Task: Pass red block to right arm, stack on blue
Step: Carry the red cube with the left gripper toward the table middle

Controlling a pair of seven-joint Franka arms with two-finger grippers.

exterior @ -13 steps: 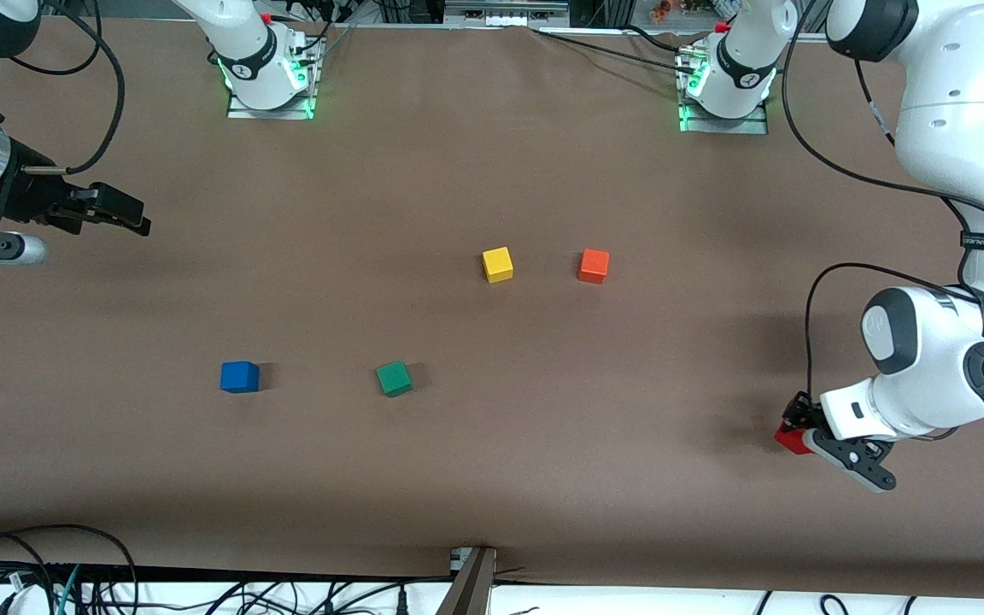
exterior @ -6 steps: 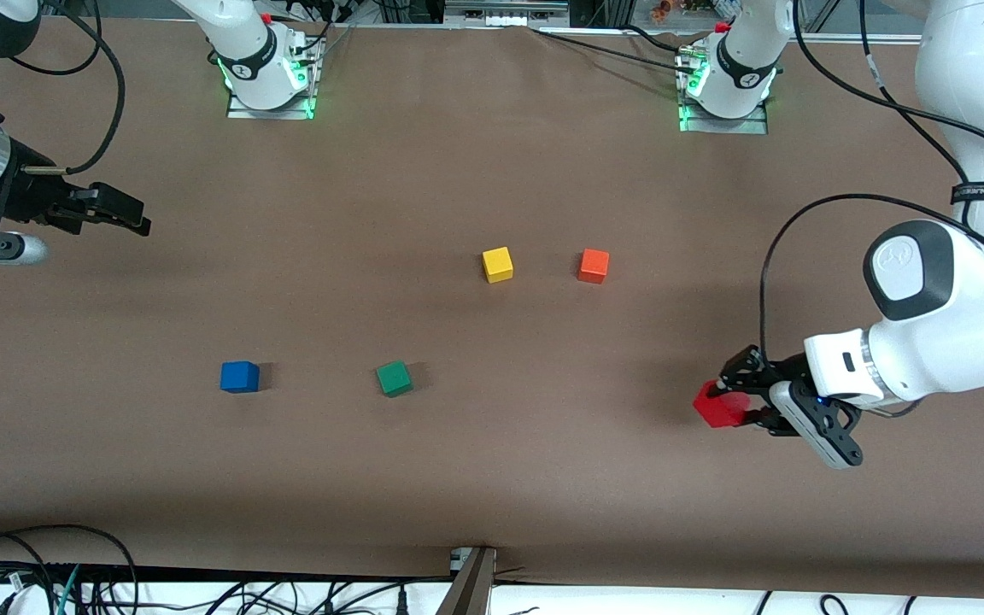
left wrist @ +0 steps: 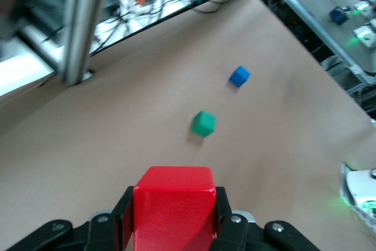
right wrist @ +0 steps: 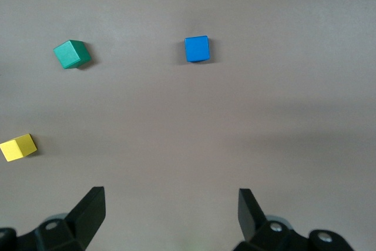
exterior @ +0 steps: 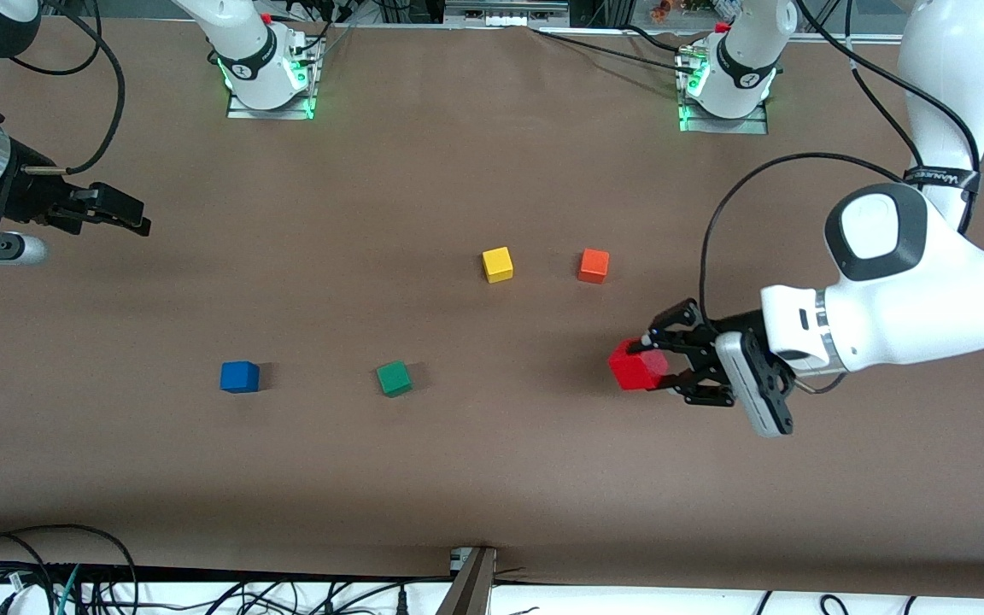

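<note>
My left gripper (exterior: 650, 363) is shut on the red block (exterior: 633, 368) and holds it in the air above the table, toward the left arm's end. In the left wrist view the red block (left wrist: 173, 210) sits between the two black fingers (left wrist: 226, 218). The blue block (exterior: 239, 377) sits on the table toward the right arm's end; it also shows in the left wrist view (left wrist: 239, 76) and the right wrist view (right wrist: 197, 49). My right gripper (exterior: 120, 213) is open and empty, waiting above the table's edge at the right arm's end; its fingers (right wrist: 91, 210) stand wide apart.
A green block (exterior: 394, 377) sits between the blue block and the held red block. A yellow block (exterior: 498, 264) and an orange-red block (exterior: 594, 266) sit side by side, farther from the front camera. Cables run along the table's front edge.
My left gripper has lifted the red block off the table and carried it toward the table's middle. The right arm has not moved.
</note>
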